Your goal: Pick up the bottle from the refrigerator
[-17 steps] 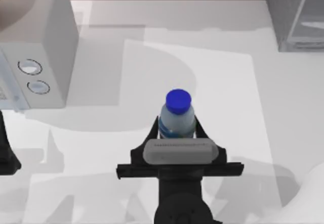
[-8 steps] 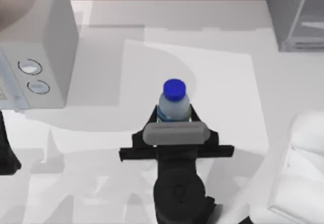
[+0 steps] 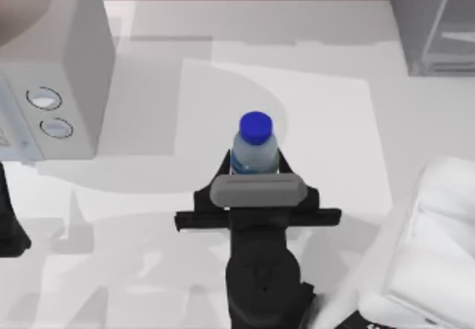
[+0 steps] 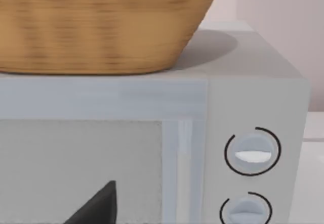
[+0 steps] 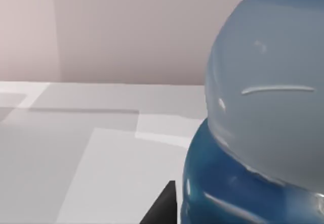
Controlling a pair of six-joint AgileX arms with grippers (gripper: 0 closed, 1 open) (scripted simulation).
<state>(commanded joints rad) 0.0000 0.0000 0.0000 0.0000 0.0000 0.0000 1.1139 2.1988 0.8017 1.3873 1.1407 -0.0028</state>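
Note:
The bottle (image 3: 255, 151), with a bright-blue cap and a pale body, stands upright over the middle of the table. My right gripper (image 3: 254, 168) is shut on its body, one black finger on each side. In the right wrist view the bottle (image 5: 263, 133) is very close, with a dark fingertip (image 5: 162, 208) beside its blue band. The refrigerator (image 3: 430, 24), a dark-grey cabinet with a see-through panel, is at the far right corner, well apart from the bottle. My left arm (image 3: 10, 225) is parked at the table's left edge.
A light grey box with two ringed dials (image 3: 56, 69) stands at the far left, and a wicker basket (image 4: 96, 27) sits on top of it. A bulky white shape (image 3: 438, 247) lies at the near right, close to my right arm.
My right gripper has carried the bottle a little toward the far side of the table. The white shape has come further into view at the near right.

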